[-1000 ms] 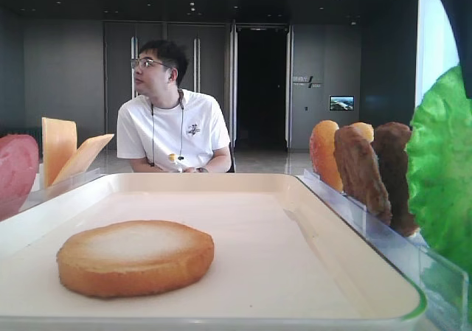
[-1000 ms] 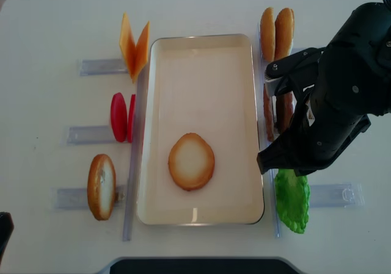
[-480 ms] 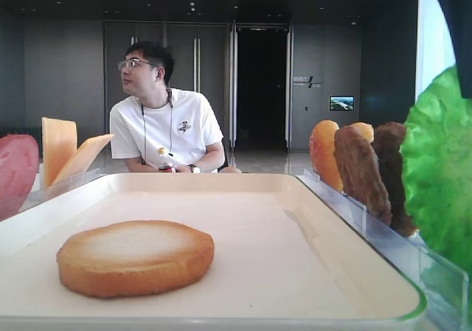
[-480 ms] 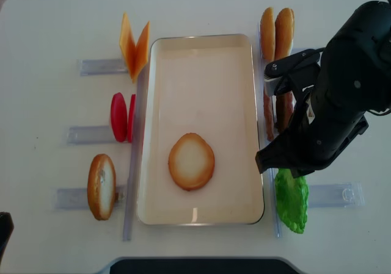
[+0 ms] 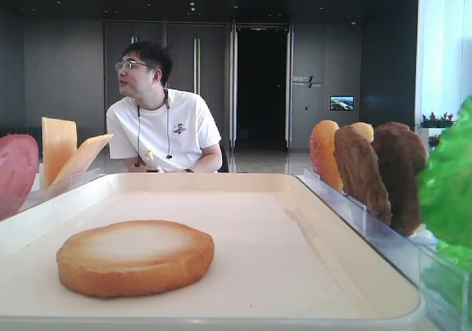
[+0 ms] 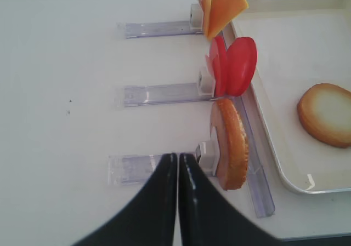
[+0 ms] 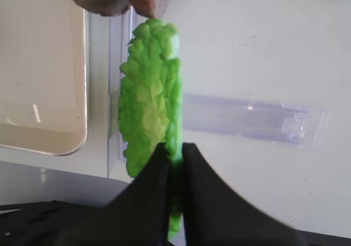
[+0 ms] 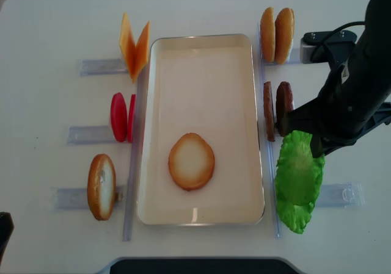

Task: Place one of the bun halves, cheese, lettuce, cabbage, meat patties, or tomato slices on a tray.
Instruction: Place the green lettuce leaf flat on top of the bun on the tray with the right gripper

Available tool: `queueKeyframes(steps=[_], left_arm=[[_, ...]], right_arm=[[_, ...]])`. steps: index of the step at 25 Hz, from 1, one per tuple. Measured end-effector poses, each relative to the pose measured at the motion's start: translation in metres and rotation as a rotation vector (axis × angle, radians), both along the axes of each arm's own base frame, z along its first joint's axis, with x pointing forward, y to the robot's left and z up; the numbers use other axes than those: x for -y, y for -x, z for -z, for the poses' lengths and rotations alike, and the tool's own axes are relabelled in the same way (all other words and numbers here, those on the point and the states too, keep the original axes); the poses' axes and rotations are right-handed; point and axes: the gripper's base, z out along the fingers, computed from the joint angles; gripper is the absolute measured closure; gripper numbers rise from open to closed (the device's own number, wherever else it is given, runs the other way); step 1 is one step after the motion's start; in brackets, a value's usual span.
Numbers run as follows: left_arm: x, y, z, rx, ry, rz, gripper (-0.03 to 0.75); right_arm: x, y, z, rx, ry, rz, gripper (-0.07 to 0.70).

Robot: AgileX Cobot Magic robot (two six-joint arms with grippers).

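Lettuce is pinched in the right gripper jaws (left gripper clenched, empty), lifted off its rack; next, carry it left over the tray

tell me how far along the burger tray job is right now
Done: one bun half lies flat in the tray. In hand: the right gripper is shut on a lettuce leaf, held beside the tray's right rim. Left: carry it over and release it on the tray. The left gripper is shut, holding nothing.
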Motion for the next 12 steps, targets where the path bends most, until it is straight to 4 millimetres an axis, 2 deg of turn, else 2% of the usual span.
queueKeyframes(steps=[4,9,12], left_arm=[[0.000,0.000,0.000,0.000,0.000,0.000,0.715],[0.000,0.000,0.000,0.000,0.000,0.000,0.715],[0.000,0.000,0.000,0.000,0.000,0.000,0.715]], right_arm=[[0.009,0.002,-0.013,0.015,-0.110,0.020,0.587],[0.012,0.001,-0.031,0.059,-0.356,0.009,0.587],[0.011,0.000,-0.039,0.092,-0.448,-0.004,0.587]])
